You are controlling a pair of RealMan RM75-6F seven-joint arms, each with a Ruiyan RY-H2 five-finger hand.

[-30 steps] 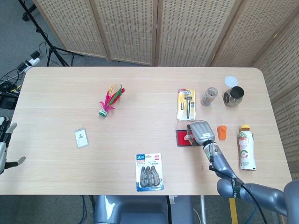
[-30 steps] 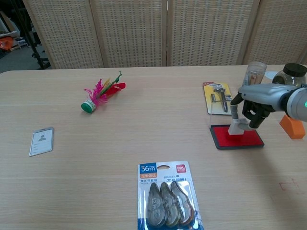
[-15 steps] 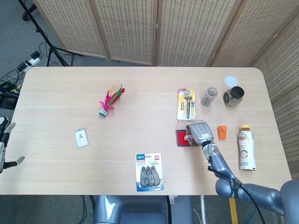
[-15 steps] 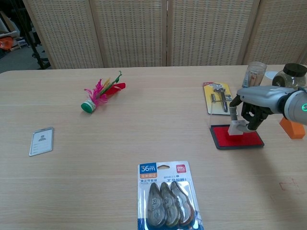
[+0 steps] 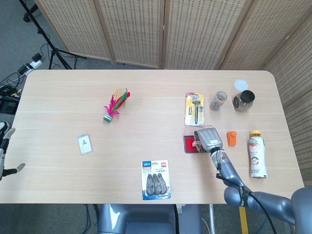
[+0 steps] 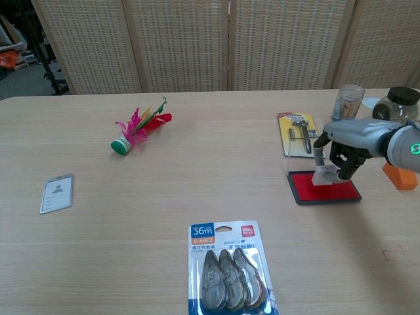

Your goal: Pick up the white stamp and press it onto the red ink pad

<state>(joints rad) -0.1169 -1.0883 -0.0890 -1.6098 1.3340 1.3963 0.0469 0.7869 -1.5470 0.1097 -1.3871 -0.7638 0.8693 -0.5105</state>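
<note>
My right hand [image 6: 348, 144] grips the white stamp [image 6: 323, 172] and holds its base down on the red ink pad [image 6: 325, 189]. From the head view the right hand [image 5: 209, 138] covers most of the stamp, with the red ink pad [image 5: 189, 144] showing at its left side. My left hand [image 5: 6, 151] hangs at the far left edge of the head view, off the table, fingers spread and empty.
A razor pack [image 6: 297, 134] lies just behind the pad. An orange block [image 6: 400, 174], a clear cup [image 6: 346, 100], a jar [image 6: 400, 104] and a juice bottle [image 5: 256, 153] stand to the right. A correction-tape pack [image 6: 226, 269], shuttlecock [image 6: 138, 128] and ID card [image 6: 56, 193] lie further left.
The right hand has shifted slightly left, the stamp staying in place on the pad. The left hand has barely moved.
</note>
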